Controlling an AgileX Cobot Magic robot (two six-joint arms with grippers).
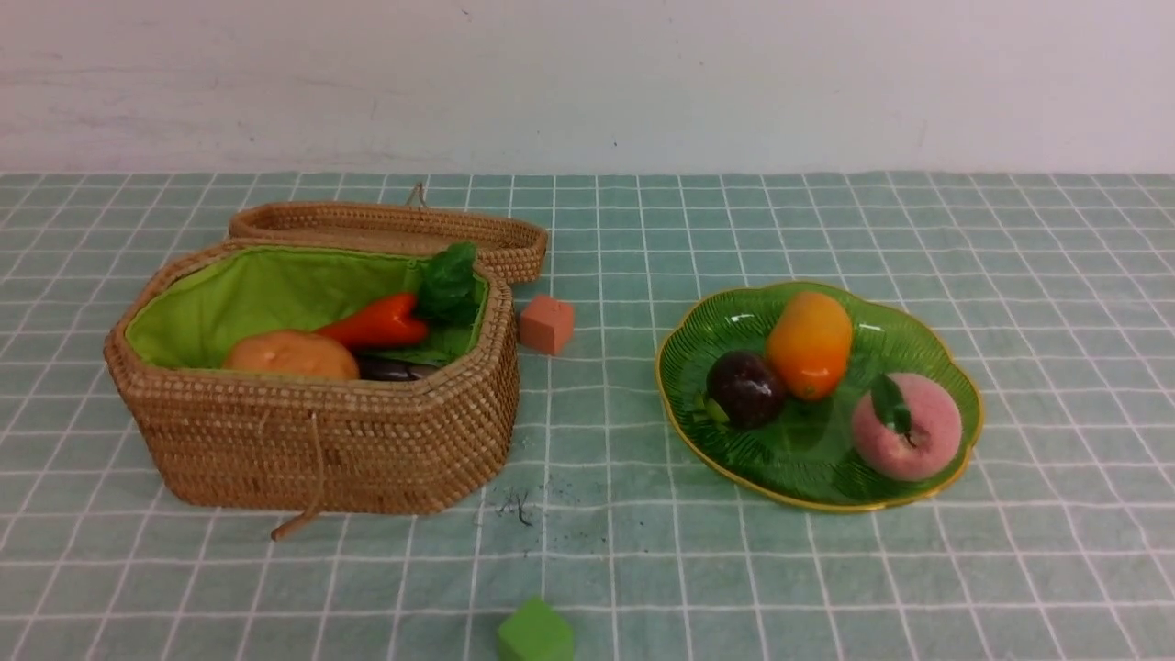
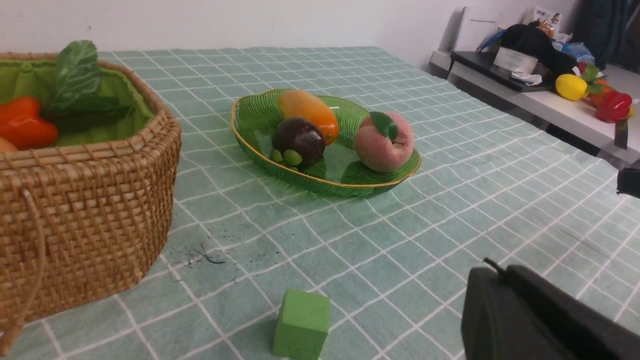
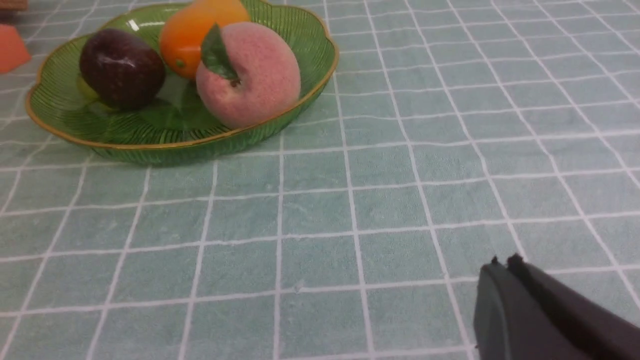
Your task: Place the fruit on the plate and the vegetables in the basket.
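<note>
- Nearest, at the table's near edge: both grippers drawn back and pressed together on nothing, left gripper [image 2: 492, 272] and right gripper [image 3: 502, 265] showing only dark tips low in their wrist views, neither seen from the front.
- Just beyond the near edge, toward the middle: green cube [image 1: 535, 632], lying loose on the checked tablecloth [image 1: 597, 551].
- Mid-table, right: green glass plate [image 1: 955, 367] carrying mangosteen [image 1: 745, 388], mango [image 1: 810, 343] with long axis running away from the robot, and peach [image 1: 907, 426]; closer to the right arm.
- Mid-table, left: wicker basket [image 1: 321, 441], lid open behind, holding potato [image 1: 291, 355], red pepper and eggplant [image 1: 395, 370], the last barely showing; cucumber not clearly made out.
- Farther, beside the basket's far right corner: salmon cube [image 1: 547, 323].
- Judged: sorting looks finished, no reach pending.
</note>
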